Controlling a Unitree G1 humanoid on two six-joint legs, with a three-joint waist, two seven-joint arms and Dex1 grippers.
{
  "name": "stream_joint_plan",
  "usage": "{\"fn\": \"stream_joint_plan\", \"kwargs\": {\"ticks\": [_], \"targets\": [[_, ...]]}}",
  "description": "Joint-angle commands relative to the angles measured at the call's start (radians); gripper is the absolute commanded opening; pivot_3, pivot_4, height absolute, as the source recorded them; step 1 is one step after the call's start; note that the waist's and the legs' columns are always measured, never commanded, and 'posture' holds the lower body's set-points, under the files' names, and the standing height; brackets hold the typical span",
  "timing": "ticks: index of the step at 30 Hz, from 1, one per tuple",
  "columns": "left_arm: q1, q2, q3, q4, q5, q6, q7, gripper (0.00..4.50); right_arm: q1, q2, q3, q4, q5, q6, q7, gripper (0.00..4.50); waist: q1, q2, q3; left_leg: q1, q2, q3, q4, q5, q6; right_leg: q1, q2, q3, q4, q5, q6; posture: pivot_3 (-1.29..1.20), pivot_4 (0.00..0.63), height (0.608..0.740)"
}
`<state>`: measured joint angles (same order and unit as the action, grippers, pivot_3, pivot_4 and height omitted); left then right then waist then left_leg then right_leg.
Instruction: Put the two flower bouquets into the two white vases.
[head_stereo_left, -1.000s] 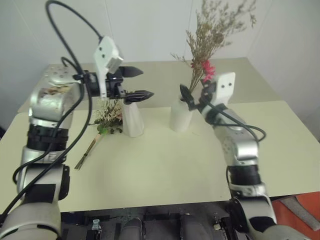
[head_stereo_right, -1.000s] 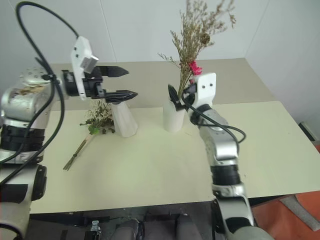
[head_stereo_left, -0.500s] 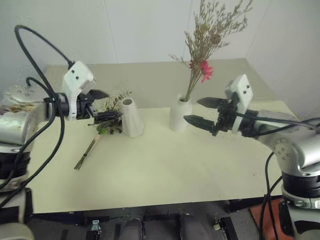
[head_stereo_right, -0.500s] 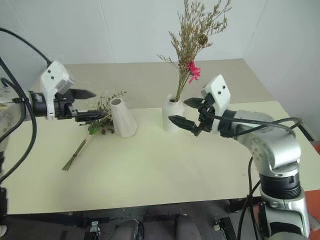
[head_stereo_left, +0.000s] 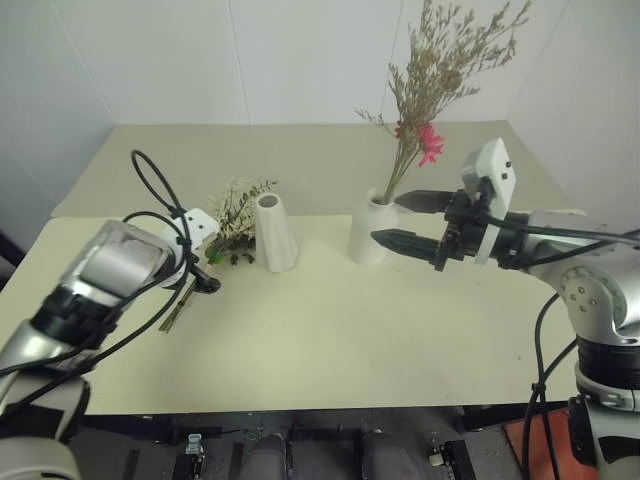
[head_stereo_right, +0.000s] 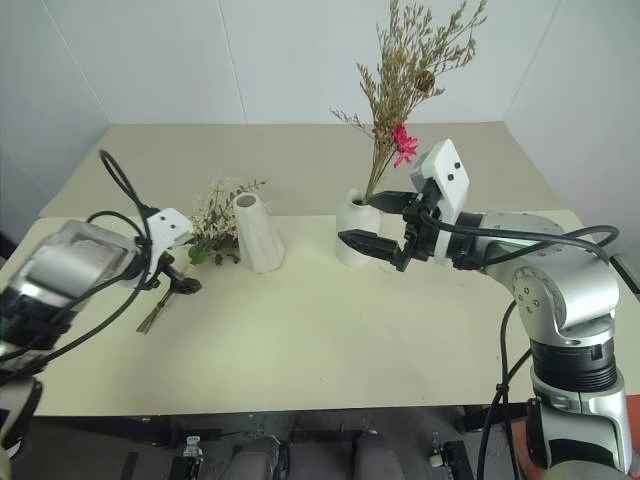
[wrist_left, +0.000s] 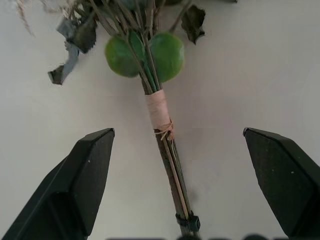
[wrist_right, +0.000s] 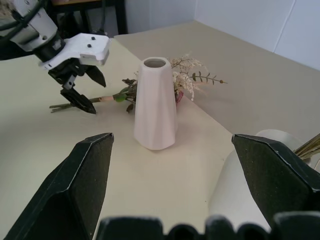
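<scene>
Left wrist view: left gripper (wrist_left: 172, 165) spread over rose bouquet (wrist_left: 150, 75) stems, not gripped yet. Dried sprigs (head_stereo_left: 440, 80) already in rounded vase (head_stereo_left: 372, 232); cone vase (head_stereo_left: 275, 233) empty. Right gripper (head_stereo_left: 408, 220) spread, idle.

Left end effector (wrist_left: 175, 165) angled downward, fingers spread wide, right end effector (head_stereo_left: 405, 220) level, fingers apart

White vases: two, a cone vase (head_stereo_left: 274, 234) and a rounded vase (head_stereo_left: 370, 232)
Bouquets: two, a dried-sprig bouquet (head_stereo_left: 440, 70) and a leafy bouquet (head_stereo_left: 228, 215)
Tools: two, left tool (wrist_left: 186, 187), right tool (head_stereo_left: 398, 220)
Worktop (head_stereo_left: 330, 330): one
</scene>
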<state>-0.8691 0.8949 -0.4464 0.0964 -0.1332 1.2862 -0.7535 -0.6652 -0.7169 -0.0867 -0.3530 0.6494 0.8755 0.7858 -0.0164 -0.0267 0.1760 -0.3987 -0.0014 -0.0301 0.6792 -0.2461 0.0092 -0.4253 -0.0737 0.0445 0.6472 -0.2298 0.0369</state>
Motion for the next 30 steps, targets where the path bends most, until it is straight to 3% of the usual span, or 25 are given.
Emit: {"fn": "stream_joint_plan", "kwargs": {"ticks": [1,5,13,17,21,25,28,30], "targets": [[-0.045,-0.059,-0.033,0.165,0.070,-0.064,0.038,4.50,-0.013,-0.021,-0.052,-0.040,0.020,-0.015,-0.007,4.46,0.001,0.000,0.000,0.000,0.000,0.000,0.000,0.000,0.000,0.000,0.000,0.000,0.000,0.000,0.000,0.00,0.150,0.740],[-0.072,-0.115,-0.023,0.292,0.108,-0.126,0.050,3.71,0.015,-0.045,-0.082,-0.075,0.034,-0.004,-0.013,4.50,0.005,0.000,0.000,0.002,-0.001,0.000,0.000,0.000,0.000,0.002,-0.001,0.000,0.000,0.000,0.000,0.00,0.150,0.740],[-0.103,-0.127,0.050,0.375,0.145,-0.149,0.082,1.28,0.084,-0.103,-0.141,-0.098,0.069,-0.021,0.022,4.50,-0.007,0.000,-0.001,0.004,0.000,0.000,0.000,0.000,0.000,0.003,-0.001,0.001,0.001,0.000,0.000,0.00,0.150,0.740],[-0.170,-0.137,0.180,0.442,0.164,-0.170,0.213,0.12,0.106,-0.108,-0.148,-0.082,0.062,-0.042,0.036,4.50,-0.011,0.000,0.000,0.002,0.000,0.000,0.000,0.000,0.000,0.001,-0.001,0.001,0.001,0.000,0.000,0.00,0.150,0.740],[-0.260,-0.157,0.291,0.479,0.187,-0.239,0.359,0.12,0.121,-0.104,-0.157,-0.066,0.058,-0.063,0.047,4.50,0.001,-0.007,0.004,-0.001,0.000,-0.001,0.001,0.000,0.000,-0.001,-0.001,-0.001,0.001,0.000,0.000,0.00,0.150,0.740],[-0.346,-0.252,0.543,0.382,0.080,-0.456,0.484,0.12,0.161,-0.099,-0.188,-0.053,0.076,-0.112,0.097,4.50,0.015,-0.007,0.004,-0.004,-0.002,-0.001,0.001,0.000,0.000,-0.001,-0.004,-0.002,0.000,0.001,0.001,0.00,0.150,0.740],[-0.404,-0.341,0.683,0.282,-0.054,-0.508,0.461,0.12,0.192,-0.103,-0.206,-0.045,0.068,-0.139,0.105,4.50,0.028,-0.007,0.004,-0.008,-0.001,-0.002,0.002,0.000,0.000,-0.002,-0.005,-0.002,-0.001,0.005,0.004,0.00,0.150,0.740],[-0.423,-0.371,0.688,0.244,-0.095,-0.519,0.419,0.12,0.211,-0.103,-0.231,-0.043,0.080,-0.149,0.108,4.50,0.026,-0.007,0.004,-0.010,-0.002,-0.001,0.003,0.000,0.000,-0.003,-0.006,-0.001,-0.004,0.007,0.007,0.00,0.150,0.740]]}}
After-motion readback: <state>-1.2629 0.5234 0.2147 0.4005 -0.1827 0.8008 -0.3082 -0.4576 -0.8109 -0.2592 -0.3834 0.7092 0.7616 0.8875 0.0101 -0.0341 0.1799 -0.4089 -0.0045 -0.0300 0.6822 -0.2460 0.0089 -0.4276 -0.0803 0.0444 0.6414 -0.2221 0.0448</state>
